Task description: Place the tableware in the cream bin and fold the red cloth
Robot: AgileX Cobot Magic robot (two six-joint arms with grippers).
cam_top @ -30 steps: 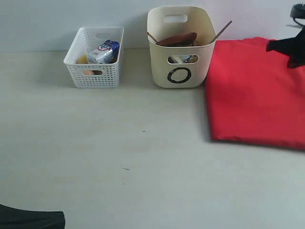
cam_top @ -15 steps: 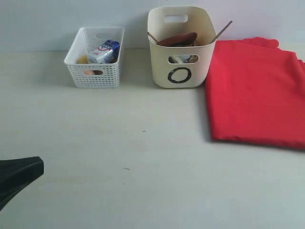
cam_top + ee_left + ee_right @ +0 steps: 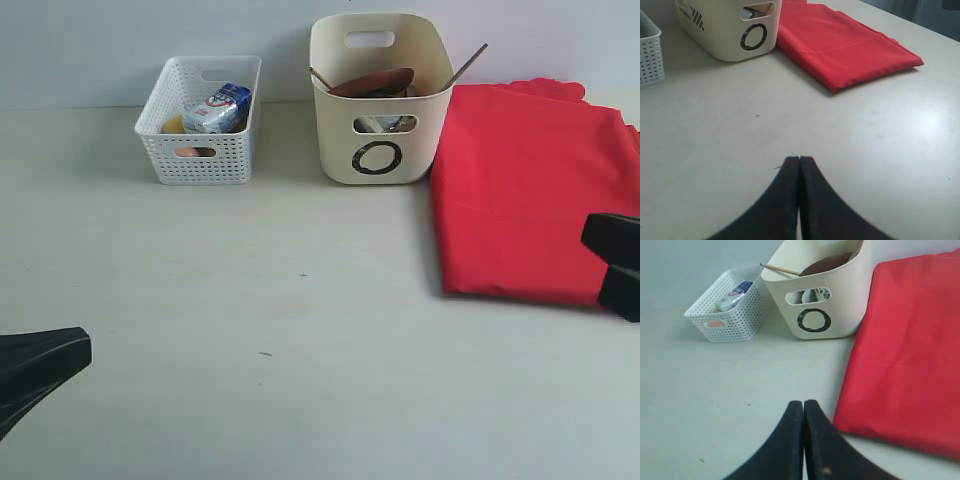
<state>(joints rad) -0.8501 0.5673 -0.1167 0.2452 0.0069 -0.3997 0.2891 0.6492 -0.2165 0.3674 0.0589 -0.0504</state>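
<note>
We find the cream bin upright at the back of the table. It holds the wooden plate and a chopstick that leans over its rim. The red cloth lies folded flat just beside the bin. The white lattice basket stands apart on the other side. The left gripper and the right gripper each have their jaws pressed together, holding nothing.

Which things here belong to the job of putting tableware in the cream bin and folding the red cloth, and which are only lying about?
Belong to the job:
- cream bin
- brown wooden plate, inside that bin
- red cloth, lying folded beside the bin

Only lying about:
- white lattice basket
- milk carton, inside the basket
</note>
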